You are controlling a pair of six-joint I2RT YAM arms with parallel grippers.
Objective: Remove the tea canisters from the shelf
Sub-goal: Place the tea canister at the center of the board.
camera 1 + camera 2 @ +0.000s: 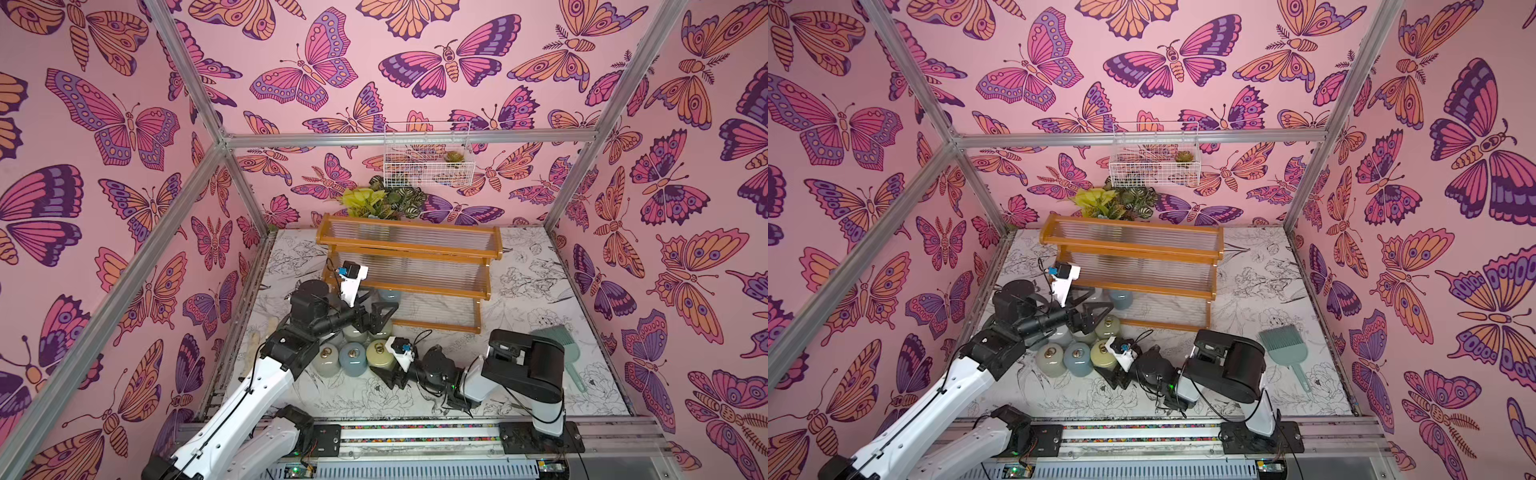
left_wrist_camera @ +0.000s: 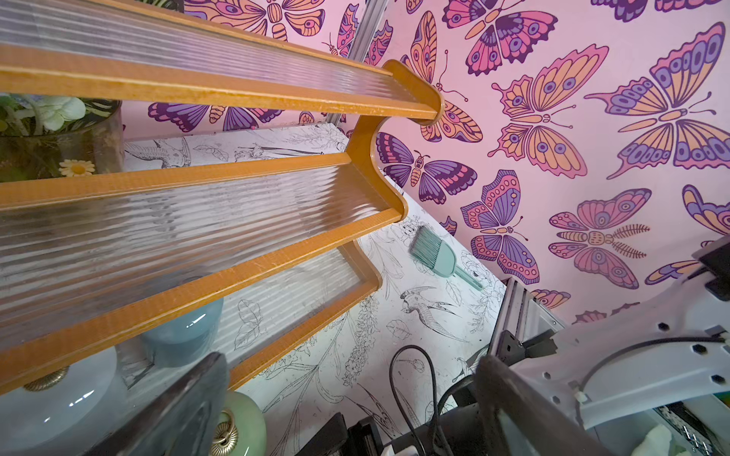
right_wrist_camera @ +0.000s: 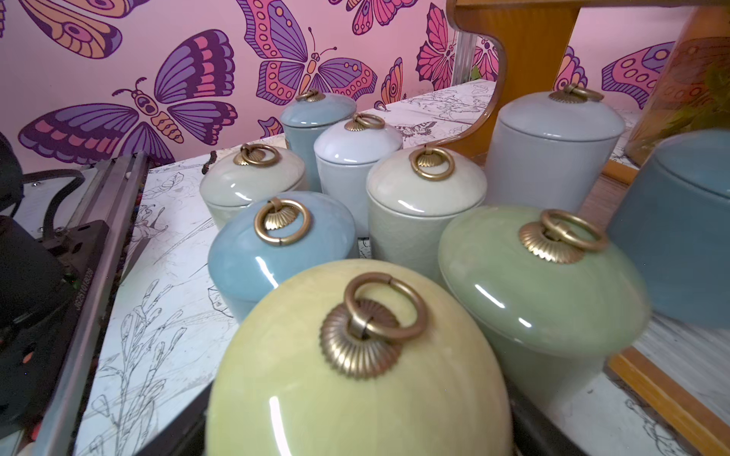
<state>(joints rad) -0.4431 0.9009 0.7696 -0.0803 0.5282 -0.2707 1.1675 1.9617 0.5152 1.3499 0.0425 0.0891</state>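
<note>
Pink butterfly wallpaper closes in a white table (image 1: 519, 332) printed with line-drawn flowers. The left arm reaches up from the lower left of both top views and ends at the shelf's (image 1: 409, 249) lower-left corner. There the left gripper (image 1: 374, 311) stands with its jaws spread wide, holding nothing. The right arm lies low across the table from the lower right and points left toward the middle.

A teal hand brush (image 1: 557, 345) lies at the right. A white wire basket (image 1: 428, 166) hangs on the back wall above a potted plant (image 1: 382, 201).

Most tea canisters (image 1: 353, 357) cluster on the table left of centre, in front of the shelf. A blue-grey canister (image 1: 390, 296) stands under the middle tier, apparently on the lowest one. A sage green canister (image 2: 237, 426) sits below the left gripper's spread fingers (image 2: 177, 402). The right gripper (image 1: 388, 372) flanks the yellow-green canister (image 3: 355, 375); whether it grips it cannot be told.
</note>
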